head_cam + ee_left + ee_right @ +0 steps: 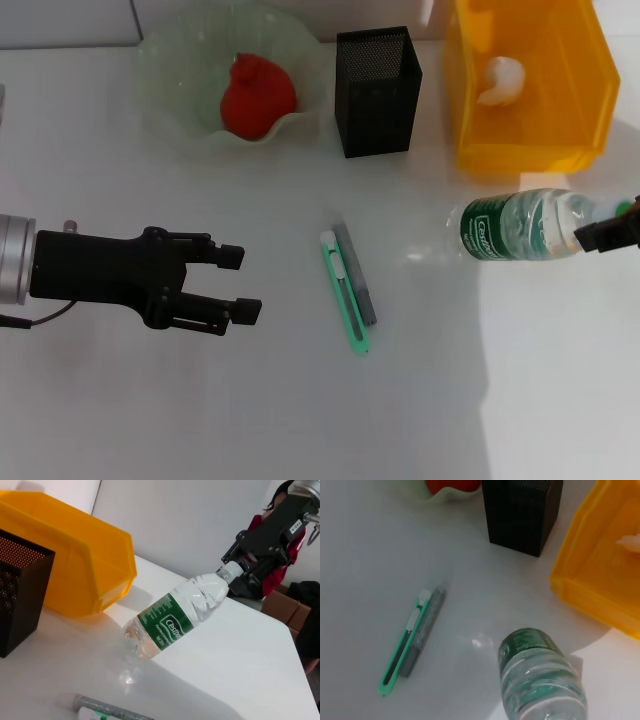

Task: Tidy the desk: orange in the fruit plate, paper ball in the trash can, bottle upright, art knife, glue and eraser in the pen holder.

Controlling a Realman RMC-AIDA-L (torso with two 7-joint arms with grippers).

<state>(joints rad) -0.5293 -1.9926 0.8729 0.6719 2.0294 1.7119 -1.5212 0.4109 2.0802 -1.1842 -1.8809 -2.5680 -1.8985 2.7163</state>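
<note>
The clear bottle [520, 226] with a green label is tilted, its base on the table and its neck raised. My right gripper [603, 233] is shut on that neck at the right edge; the left wrist view shows the right gripper [235, 571] clamping the bottle [170, 620]. A green art knife [345, 297] and a grey glue stick [358, 276] lie side by side mid-table. My left gripper [240, 284] hovers open to their left, holding nothing. The reddish orange [257, 95] sits in the green fruit plate [170, 60]. The paper ball [500, 80] lies in the yellow trash can [580, 100]. The eraser is out of view.
The black mesh pen holder [377, 92] stands between the fruit plate and the trash can, behind the knife and glue. The trash can is close behind the bottle. White tabletop stretches in front of both grippers.
</note>
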